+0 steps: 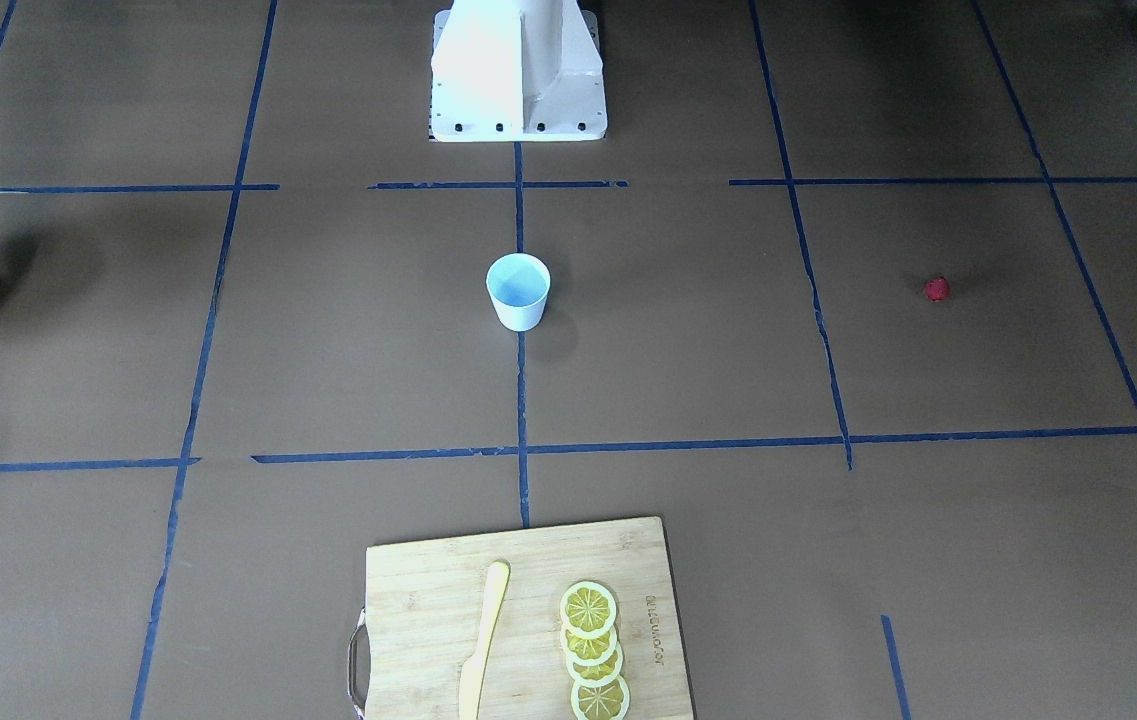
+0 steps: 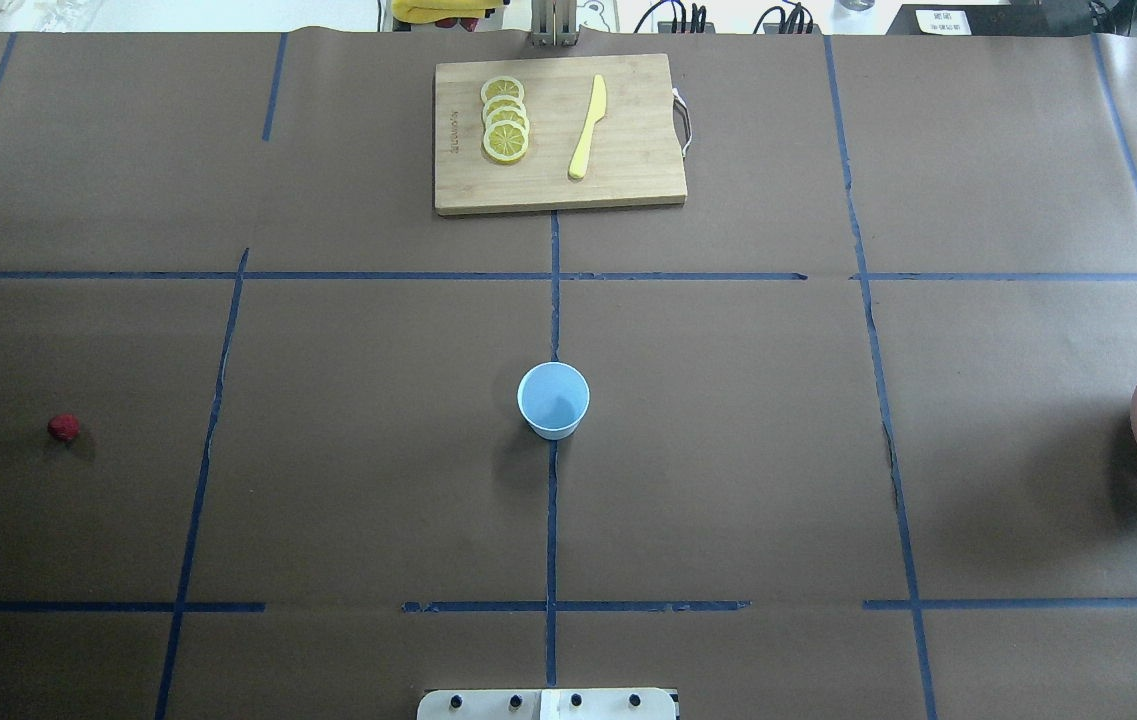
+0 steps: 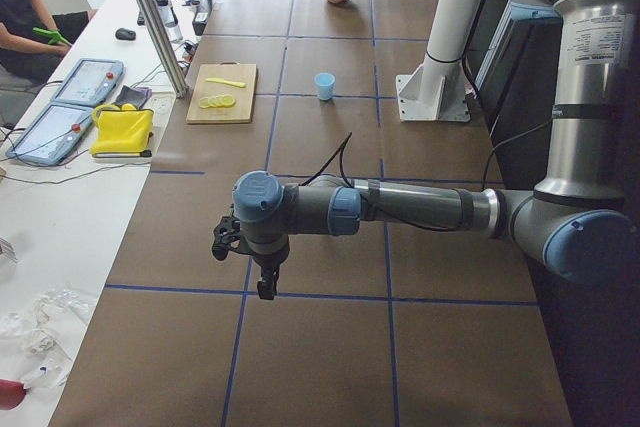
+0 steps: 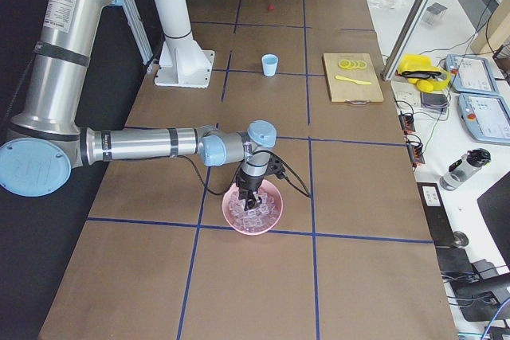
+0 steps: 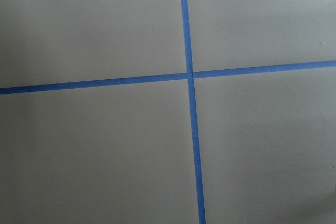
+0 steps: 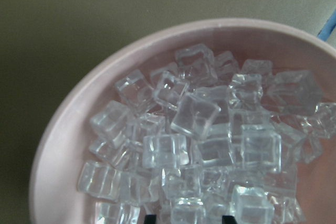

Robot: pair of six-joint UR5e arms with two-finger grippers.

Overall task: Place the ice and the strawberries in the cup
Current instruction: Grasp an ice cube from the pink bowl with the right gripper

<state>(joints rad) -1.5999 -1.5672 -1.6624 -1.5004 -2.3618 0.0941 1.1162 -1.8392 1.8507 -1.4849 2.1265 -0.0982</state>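
The cup (image 2: 553,400), white with a pale blue inside, stands upright and empty at the table's middle. A single red strawberry (image 2: 63,428) lies far off on the robot's left half. Ice (image 6: 194,145) fills the pink bowl (image 6: 63,145) at the robot's right end. My right gripper (image 6: 189,217) hangs just over the ice, its two dark fingertips (image 6: 150,217) apart with nothing gripped. In the side view my left gripper (image 3: 262,282) points down over bare table, away from the strawberry; I cannot tell whether it is open or shut.
A wooden cutting board (image 2: 628,190) with lemon slices (image 2: 505,118) and a yellow knife (image 2: 588,128) lies at the far edge. The robot's base (image 1: 518,80) stands behind the cup. A person (image 3: 25,22) sits by a side table with tablets.
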